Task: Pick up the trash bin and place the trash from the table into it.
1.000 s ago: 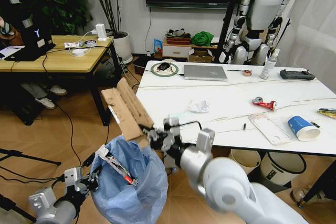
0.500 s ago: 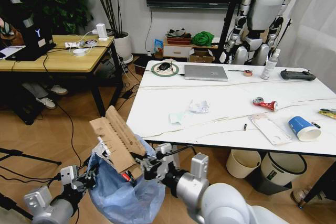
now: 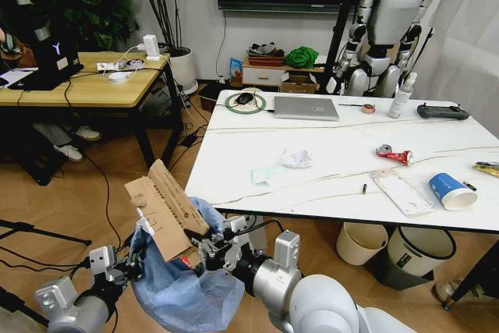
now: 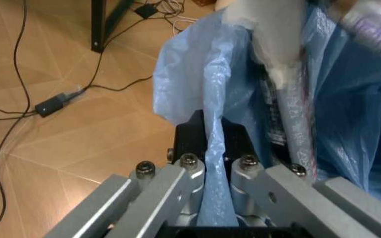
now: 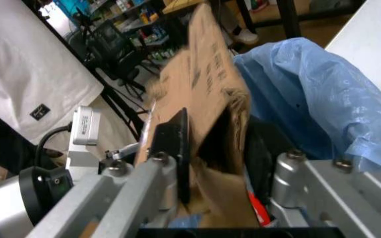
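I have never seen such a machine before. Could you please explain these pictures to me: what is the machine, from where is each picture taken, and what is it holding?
It is a wheeled robot with two arms. One picture looks down from its head; the other two come from cameras on its wrists. The left gripper is shut on the trash bin, pinching its blue bag. The right gripper is opening to release a piece of torn cardboard over the bin. On the table lie crumpled paper, a crushed red can and a blue cup.

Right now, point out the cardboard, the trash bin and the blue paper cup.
cardboard (image 3: 162,210), head view, middle of its flat face.
trash bin (image 3: 178,295), head view, blue bag's front.
blue paper cup (image 3: 450,190), head view, its side.
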